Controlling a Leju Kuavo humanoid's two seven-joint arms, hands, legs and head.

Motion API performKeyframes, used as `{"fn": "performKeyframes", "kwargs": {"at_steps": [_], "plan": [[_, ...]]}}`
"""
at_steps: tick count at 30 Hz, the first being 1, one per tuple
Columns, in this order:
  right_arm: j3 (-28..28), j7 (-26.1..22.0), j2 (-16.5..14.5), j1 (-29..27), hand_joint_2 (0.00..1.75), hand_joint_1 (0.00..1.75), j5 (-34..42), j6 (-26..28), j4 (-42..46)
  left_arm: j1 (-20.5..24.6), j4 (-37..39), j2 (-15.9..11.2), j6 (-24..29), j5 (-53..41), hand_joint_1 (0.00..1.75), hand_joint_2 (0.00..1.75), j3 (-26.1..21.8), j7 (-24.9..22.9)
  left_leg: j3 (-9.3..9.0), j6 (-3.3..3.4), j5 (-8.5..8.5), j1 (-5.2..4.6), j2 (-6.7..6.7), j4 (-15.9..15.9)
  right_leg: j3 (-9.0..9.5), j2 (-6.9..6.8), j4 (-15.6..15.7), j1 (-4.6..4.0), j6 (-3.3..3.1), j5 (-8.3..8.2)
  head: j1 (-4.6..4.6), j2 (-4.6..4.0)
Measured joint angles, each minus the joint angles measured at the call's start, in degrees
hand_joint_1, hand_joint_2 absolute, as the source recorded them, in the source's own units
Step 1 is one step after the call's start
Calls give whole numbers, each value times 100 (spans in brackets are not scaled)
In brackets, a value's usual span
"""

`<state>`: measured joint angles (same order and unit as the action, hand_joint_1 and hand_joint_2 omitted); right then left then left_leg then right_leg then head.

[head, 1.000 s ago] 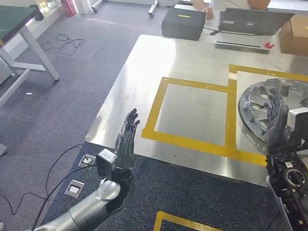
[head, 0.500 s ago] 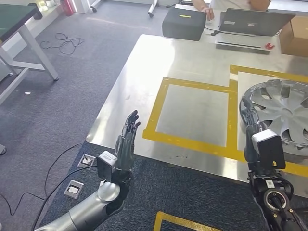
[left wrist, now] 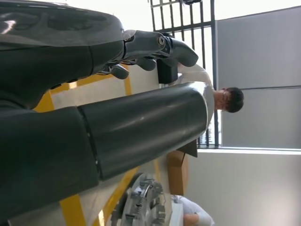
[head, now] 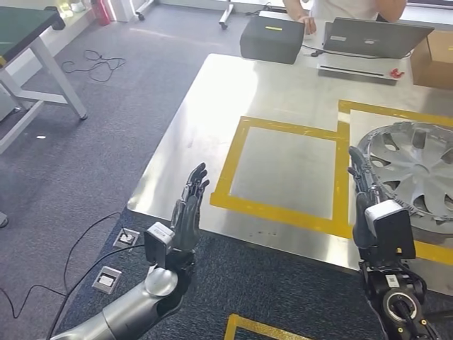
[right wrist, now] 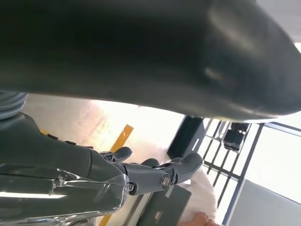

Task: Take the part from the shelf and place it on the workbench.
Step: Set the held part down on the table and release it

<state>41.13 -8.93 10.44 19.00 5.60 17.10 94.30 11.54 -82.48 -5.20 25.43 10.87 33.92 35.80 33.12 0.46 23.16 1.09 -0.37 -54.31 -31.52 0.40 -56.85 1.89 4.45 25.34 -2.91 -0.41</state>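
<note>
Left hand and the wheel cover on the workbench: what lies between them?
In the head view, between the left hand and the wheel cover lies bare steel workbench top marked with a yellow tape square, with nothing inside it.

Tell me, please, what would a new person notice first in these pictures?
Probably the silver hubcap lying on the steel workbench, inside the yellow-taped area at its right side. Next, the robot's two dark hands: the left hand raised with fingers apart at the bench's near edge, the right hand beside the hubcap.
</note>
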Motion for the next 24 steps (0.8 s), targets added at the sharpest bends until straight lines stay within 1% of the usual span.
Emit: {"fn": "performKeyframes", "kwargs": {"at_steps": [1,2,3,4,5,6,7,8,9,10,11,12,13,14,15,16,17,18,19,20,21,22,23,24], "plan": [[3,1,-1,-3,0,0,0,-3,10,4,1,0,-3,0,0,0,0,0,16,-43,-8,-13,-7,-23,80,11,134,-11,-20,-2,-4,-1],[6,2,-1,-7,0,0,0,-13,17,6,1,-1,-2,1,0,0,0,-1,29,-81,-27,-23,-13,-30,106,25,147,-30,-54,11,-11,0],[5,2,-1,-13,0,0,0,-24,20,7,2,-3,3,1,0,0,0,-1,34,-115,-46,-23,-16,-32,85,27,151,-29,-94,2,-26,0],[3,3,-1,-13,0,0,0,-36,20,7,2,-7,11,2,0,0,0,-1,49,-144,-23,-16,-12,-55,72,23,161,-26,-141,-12,-33,0],[2,2,-1,-11,0,0,0,-46,20,8,2,-11,20,3,0,0,0,-1,90,-166,67,-7,-4,-139,50,18,172,-24,-198,-37,-43,1],[1,0,-1,-8,0,0,0,-50,19,10,2,-15,27,4,0,0,0,0,183,-185,243,-2,3,-352,19,11,188,-21,-258,-69,-62,1],[1,-4,-2,-7,0,0,0,-55,19,10,2,-17,31,7,0,0,0,1,322,-199,484,2,10,-691,-22,4,196,-26,-312,-101,-87,1],[2,-9,-2,-8,0,0,0,-57,17,9,2,-19,32,10,0,0,0,1,488,-206,730,-2,11,-1109,-71,-2,197,-40,-353,-133,-116,1],[3,-15,-2,-10,0,0,0,-60,14,5,2,-21,32,13,0,0,0,1,633,-206,918,-4,11,-1498,-120,-8,195,-58,-383,-165,-138,1],[4,-20,-2,-12,0,0,0,-62,9,-1,3,-24,32,15,0,0,0,1,702,-195,997,-9,10,-1734,-168,-12,194,-78,-403,-197,-153,1],[4,-25,-2,-12,0,0,0,-61,4,-4,3,-26,32,16,0,0,0,1,659,-170,963,-17,10,-1749,-211,-13,193,-101,-413,-230,-166,1],[5,-28,-1,-12,0,0,1,-58,0,-4,4,-28,32,15,0,0,0,2,496,-129,835,-34,10,-1528,-248,-12,193,-121,-417,-262,-179,0],[4,-33,-2,-12,0,0,1,-55,-3,-1,4,-28,32,15,0,0,0,2,236,-72,664,-60,8,-1131,-277,-9,193,-139,-416,-293,-191,0],[4,-38,-2,-11,0,0,2,-50,-3,9,3,-29,31,15,0,0,0,3,-46,-6,540,-95,8,-675,-303,-7,193,-156,-410,-323,-202,-1],[2,-41,-2,-10,0,0,2,-44,-3,20,3,-29,29,15,0,0,-1,4,-262,34,442,-126,19,-313,-319,-8,199,-162,-397,-355,-200,-1],[1,-44,-2,-10,0,0,2,-38,-3,29,2,-29,26,15,0,0,-1,7,-388,59,389,-156,24,-82,-328,-11,208,-158,-373,-387,-196,0],[0,-45,-2,-10,0,0,2,-32,-3,36,2,-29,22,14,0,0,-1,11,-423,67,374,-178,30,13,-337,-15,219,-149,-344,-422,-199,0],[-1,-45,-2,-12,0,0,2,-27,-3,37,2,-29,18,15,0,0,-1,15,-405,70,323,-187,36,32,-340,-17,237,-140,-310,-462,-205,0],[-1,-46,-2,-14,0,0,2,-22,-3,40,2,-28,14,15,0,0,-1,19,-393,91,278,-172,45,71,-354,-18,237,-132,-277,-471,-216,0],[-3,-46,-2,-16,0,0,2,-15,-4,43,2,-26,10,16,0,0,-1,22,-376,118,225,-153,56,112,-389,-16,186,-133,-246,-401,-216,0],[-5,-46,-2,-17,0,0,2,-9,-5,45,3,-22,5,17,0,0,0,25,-349,151,165,-130,71,149,-458,-14,25,-135,-218,-230,-190,0],[-7,-46,-1,-19,0,0,2,-3,-7,46,4,-19,-1,17,0,0,0,28,-313,173,112,-111,86,172,-559,-14,-258,-130,-194,26,-150,0],[-5,-45,-1,-22,0,0,2,1,-9,45,6,-16,-6,17,0,0,0,30,-263,190,67,-113,87,175,-673,-14,-644,-125,-168,313,-113,0],[-3,-44,-1,-27,0,0,3,1,-13,43,9,-14,-9,17,0,0,0,31,-206,197,27,-114,91,169,-772,-15,-1046,-116,-145,540,-88,-1]]}}
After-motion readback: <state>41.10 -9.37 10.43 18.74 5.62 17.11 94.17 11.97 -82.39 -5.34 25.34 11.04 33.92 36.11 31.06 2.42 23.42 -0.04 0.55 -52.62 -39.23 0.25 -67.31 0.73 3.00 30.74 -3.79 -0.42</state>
